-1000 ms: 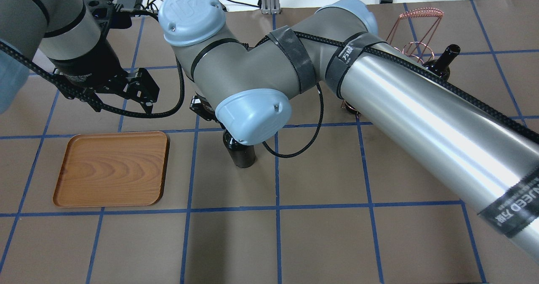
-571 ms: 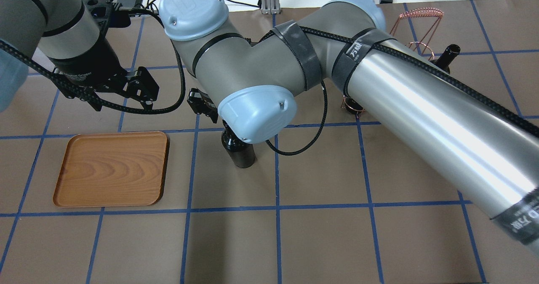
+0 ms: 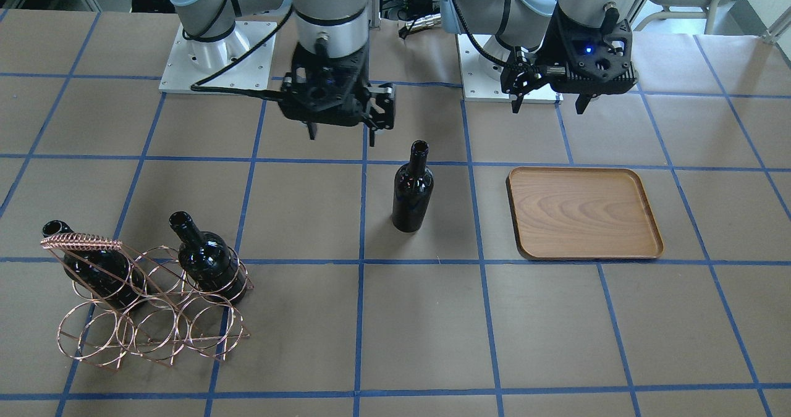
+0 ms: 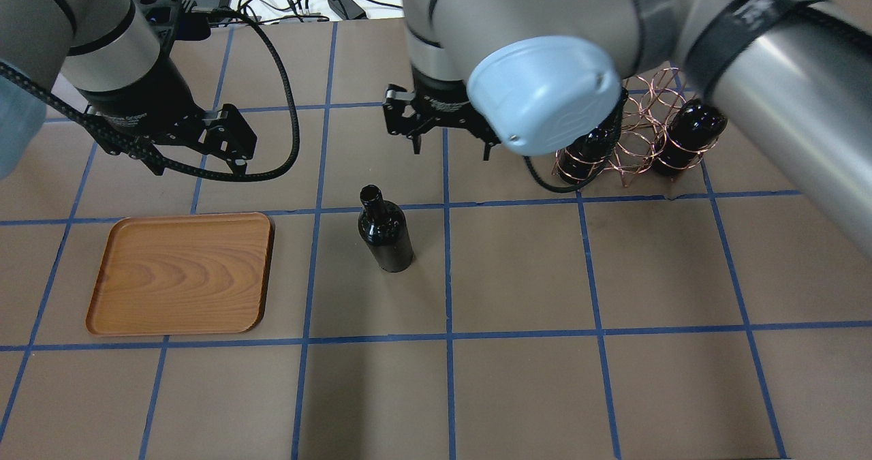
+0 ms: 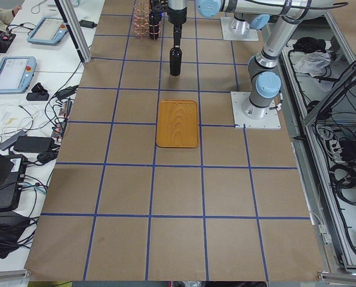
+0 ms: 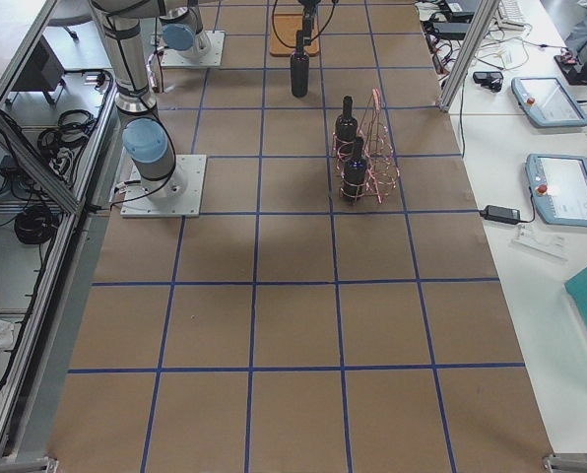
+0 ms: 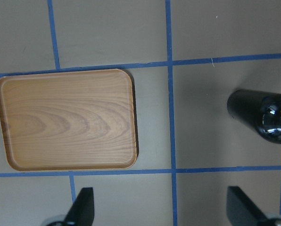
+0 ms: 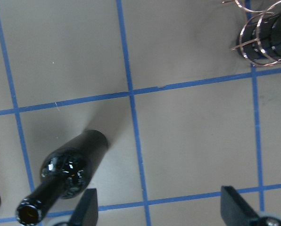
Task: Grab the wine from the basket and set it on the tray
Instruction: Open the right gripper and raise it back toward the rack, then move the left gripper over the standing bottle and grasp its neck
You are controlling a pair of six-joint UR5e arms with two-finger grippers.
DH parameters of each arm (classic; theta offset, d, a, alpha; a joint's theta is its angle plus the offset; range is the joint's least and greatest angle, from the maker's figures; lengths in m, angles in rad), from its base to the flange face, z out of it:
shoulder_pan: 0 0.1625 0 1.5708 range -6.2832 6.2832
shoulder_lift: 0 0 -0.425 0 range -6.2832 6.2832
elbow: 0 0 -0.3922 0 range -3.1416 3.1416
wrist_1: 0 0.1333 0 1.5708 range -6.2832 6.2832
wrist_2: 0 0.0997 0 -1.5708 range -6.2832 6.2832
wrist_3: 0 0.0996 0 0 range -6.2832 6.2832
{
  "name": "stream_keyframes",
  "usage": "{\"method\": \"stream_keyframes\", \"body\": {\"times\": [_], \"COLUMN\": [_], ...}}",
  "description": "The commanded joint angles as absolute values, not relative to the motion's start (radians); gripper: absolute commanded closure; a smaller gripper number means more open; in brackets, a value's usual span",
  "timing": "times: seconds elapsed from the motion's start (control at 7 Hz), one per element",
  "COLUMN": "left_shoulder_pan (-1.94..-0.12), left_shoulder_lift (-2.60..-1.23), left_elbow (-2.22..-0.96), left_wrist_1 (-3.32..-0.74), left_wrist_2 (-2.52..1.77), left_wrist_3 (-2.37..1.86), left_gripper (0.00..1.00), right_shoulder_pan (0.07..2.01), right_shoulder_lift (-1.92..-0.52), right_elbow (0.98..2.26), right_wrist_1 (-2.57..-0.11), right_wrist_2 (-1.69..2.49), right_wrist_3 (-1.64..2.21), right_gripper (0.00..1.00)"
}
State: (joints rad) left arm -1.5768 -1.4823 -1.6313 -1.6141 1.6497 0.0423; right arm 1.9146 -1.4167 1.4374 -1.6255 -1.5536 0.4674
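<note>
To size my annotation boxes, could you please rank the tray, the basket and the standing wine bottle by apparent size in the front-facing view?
1. Basket: widest outline, though it is nearest the camera.
2. Tray.
3. Standing wine bottle: clearly smallest.

My desk (image 4: 518,392) is matte brown, crossed by a grid of blue tape lines. The tray (image 4: 180,272) is warm orange-brown wood with curved, swirling grain and a darker rim. Beside the tray, the wine (image 4: 387,232) is glossy near-black with small white glints. Farther from the tray, the basket (image 3: 151,309) is rose-copper wire in round loops, and the two bottles (image 3: 207,259) in it are the same glossy black. My left pincer (image 4: 199,167) and right pincer (image 4: 452,150) are black. My arms (image 4: 783,105) are grey and silver, with pale blue caps (image 4: 545,92).
</note>
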Motion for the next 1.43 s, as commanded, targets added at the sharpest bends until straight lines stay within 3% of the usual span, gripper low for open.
{"method": "stream_keyframes", "body": {"times": [0.0,0.57,1.0,1.29], "left_shoulder_pan": [-1.687,-1.877,-1.878,-1.87], "left_shoulder_lift": [-1.505,-1.629,-1.657,-1.678], "left_elbow": [-1.626,-1.655,-1.724,-1.723], "left_wrist_1": [-1.539,-1.388,-1.382,-1.344], "left_wrist_2": [1.619,1.545,1.554,1.554], "left_wrist_3": [-0.056,-0.129,-0.124,-0.118], "left_gripper": [0.0,0.0,0.01,0.07], "right_shoulder_pan": [1.733,1.629,1.628,1.628], "right_shoulder_lift": [-1.517,-1.577,-1.601,-1.612], "right_elbow": [1.437,1.453,1.457,1.476], "right_wrist_1": [-1.472,-1.453,-1.438,-1.439], "right_wrist_2": [-1.551,-1.559,-1.563,-1.565], "right_wrist_3": [0.147,0.023,0.021,0.023], "right_gripper": [0.0,0.0,0.0,0.0]}}
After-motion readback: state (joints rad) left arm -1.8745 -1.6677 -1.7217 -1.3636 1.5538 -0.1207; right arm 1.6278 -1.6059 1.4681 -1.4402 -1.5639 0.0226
